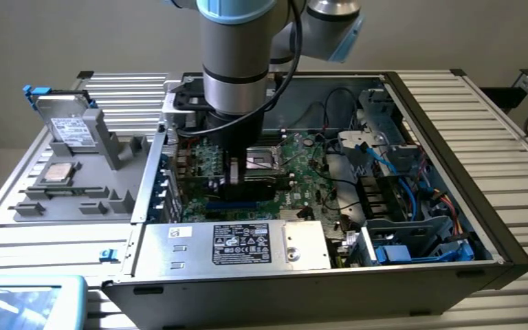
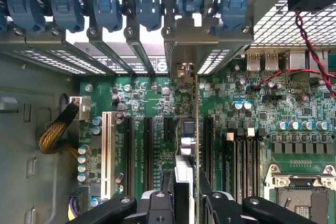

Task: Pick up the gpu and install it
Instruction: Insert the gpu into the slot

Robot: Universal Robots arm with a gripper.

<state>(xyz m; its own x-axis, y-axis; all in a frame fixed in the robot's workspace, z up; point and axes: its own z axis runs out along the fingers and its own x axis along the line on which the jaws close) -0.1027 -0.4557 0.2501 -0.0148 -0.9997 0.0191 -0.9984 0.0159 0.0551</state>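
Jaws clamped on gpu (image 2: 190, 145), held upright so its edge meets a motherboard (image 2: 152, 98) slot, 7 o'clock of CPU socket (image 1: 269, 159) in exterior view.

Nothing can be read. In the exterior view the power supply (image 1: 301, 251) at six o'clock carries a black label (image 1: 243, 243), and the hard drive (image 1: 62, 113) at nine o'clock a white label (image 1: 69, 132); the print on both is illegible.
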